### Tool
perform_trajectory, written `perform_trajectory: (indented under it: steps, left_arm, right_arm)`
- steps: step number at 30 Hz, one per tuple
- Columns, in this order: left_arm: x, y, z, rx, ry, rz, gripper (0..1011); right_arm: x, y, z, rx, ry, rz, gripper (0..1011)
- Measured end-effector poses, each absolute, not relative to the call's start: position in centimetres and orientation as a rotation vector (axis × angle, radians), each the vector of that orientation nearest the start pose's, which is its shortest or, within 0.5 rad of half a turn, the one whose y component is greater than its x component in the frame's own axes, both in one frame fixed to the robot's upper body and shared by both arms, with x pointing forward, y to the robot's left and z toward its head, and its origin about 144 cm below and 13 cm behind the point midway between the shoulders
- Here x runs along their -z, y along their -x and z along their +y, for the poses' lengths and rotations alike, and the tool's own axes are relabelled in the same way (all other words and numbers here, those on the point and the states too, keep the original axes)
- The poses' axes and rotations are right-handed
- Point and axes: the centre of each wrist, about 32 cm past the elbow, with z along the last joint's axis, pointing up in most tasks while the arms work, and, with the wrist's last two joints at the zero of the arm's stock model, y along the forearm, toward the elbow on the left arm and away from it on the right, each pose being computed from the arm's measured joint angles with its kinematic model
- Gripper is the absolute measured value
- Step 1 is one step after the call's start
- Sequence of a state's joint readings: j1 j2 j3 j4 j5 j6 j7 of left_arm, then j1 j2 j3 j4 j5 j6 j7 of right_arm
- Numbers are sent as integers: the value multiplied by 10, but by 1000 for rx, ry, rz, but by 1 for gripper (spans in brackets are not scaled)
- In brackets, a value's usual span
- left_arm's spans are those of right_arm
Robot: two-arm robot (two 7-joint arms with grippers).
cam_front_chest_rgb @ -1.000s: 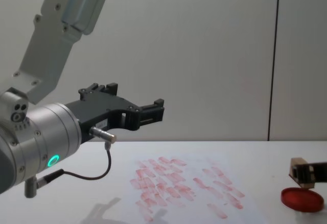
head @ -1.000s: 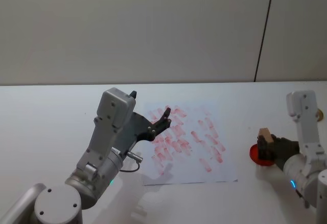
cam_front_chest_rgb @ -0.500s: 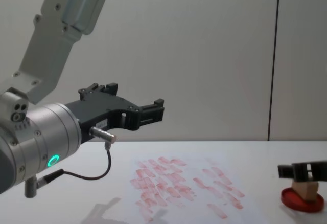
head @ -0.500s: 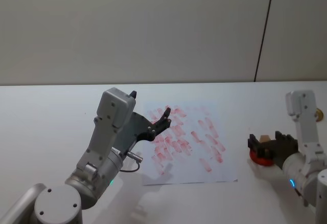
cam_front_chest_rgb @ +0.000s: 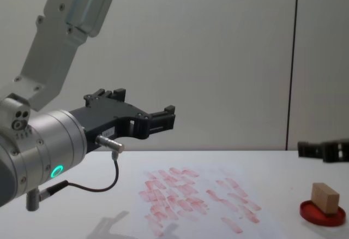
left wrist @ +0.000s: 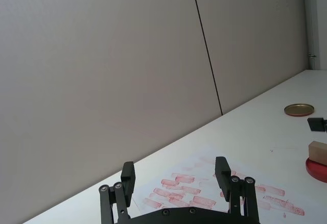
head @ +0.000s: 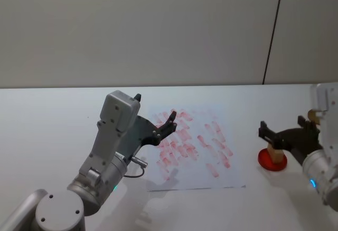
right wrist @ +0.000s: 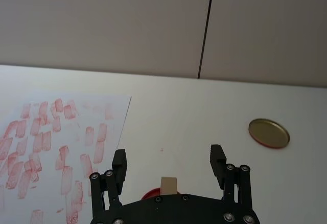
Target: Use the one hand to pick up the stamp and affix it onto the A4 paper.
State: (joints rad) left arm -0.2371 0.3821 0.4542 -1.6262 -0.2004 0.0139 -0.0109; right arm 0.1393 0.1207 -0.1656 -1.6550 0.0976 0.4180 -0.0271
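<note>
A4 paper [head: 196, 149] lies flat mid-table, thick with red marks; left gripper [cam_front_chest_rgb: 159, 118] hangs idle above its near-left part, jaws apart and empty. To the right of the paper sits the red ink pad [head: 272, 160], likely where the stamp is inked. The stamp [head: 273, 151], a small tan wooden block, rests tilted on the pad; right gripper [head: 282, 135] hovers just above it, jaws spread, holding nothing.

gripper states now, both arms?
Left gripper: open, empty, raised over the A4 paper.
Right gripper: open, empty, above the stamp.
</note>
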Motion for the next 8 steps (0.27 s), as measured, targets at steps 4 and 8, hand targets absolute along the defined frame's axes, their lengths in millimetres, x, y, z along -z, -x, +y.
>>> perform_trajectory:
  steps: [4,8]
  left_arm:
    - [-1204,-492,198,-1124,-61,-268,993]
    - [-1204,-492,198,-1124,-61,-268,993]
  right_arm:
    - [-1212,-484,-211,1428,178,63,1001]
    - [-1216,-478,-215,1427,140,12,1001]
